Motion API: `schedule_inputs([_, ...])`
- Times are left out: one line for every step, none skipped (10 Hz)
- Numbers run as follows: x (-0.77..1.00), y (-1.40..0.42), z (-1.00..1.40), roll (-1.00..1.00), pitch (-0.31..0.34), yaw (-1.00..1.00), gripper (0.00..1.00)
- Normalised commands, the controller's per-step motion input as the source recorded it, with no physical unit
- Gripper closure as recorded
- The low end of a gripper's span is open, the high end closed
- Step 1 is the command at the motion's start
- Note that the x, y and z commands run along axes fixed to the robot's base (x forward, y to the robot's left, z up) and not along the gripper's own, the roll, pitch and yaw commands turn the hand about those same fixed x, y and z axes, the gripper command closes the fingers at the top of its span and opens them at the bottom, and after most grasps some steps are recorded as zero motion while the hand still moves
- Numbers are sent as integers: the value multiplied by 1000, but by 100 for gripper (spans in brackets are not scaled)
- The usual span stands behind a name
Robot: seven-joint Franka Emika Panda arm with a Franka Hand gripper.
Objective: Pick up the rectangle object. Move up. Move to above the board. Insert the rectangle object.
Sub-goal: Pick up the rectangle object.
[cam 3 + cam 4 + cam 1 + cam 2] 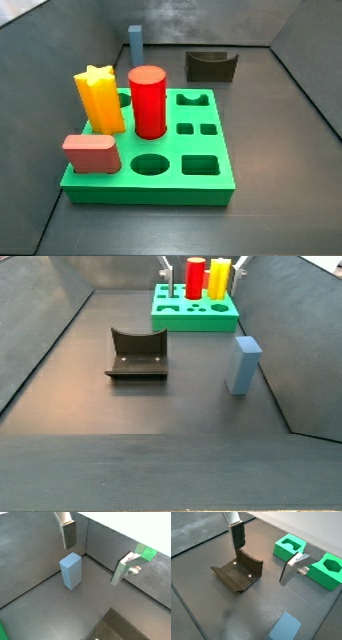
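Hanging spread wide with nothing between them, the two silver fingers point(69, 534) of the gripper point(95, 554), poised above the dark floor. Standing upright on that floor below, near a grey wall, the rectangle object point(71, 571), seen again in a side view point(245, 364) well apart from the board point(195, 317). Lying between the fingers in a wrist view, a dark notched block point(238, 573), untouched. Rising from the board point(156, 179): a red cylinder point(148, 102), a yellow star column point(99, 99), a squat pink block point(91, 153).
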Motion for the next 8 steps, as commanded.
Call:
schedule_inputs([-226, 0, -143, 74, 14, 0, 0])
schedule_inputs([-497, 43, -174, 106, 0, 0, 0])
schedule_inputs([-560, 111, -206, 120, 3, 0, 0])
schedule_inputs([-677, 134, -137, 111, 0, 0, 0])
schedule_inputs([-660, 120, -163, 90, 0, 63, 0])
schedule_inputs([-551, 100, -249, 91, 0, 157, 0])
schedule_inputs([-531, 111, -317, 84, -7, 180, 0])
schedule_inputs([-477, 140, -306, 51, -19, 214, 0])
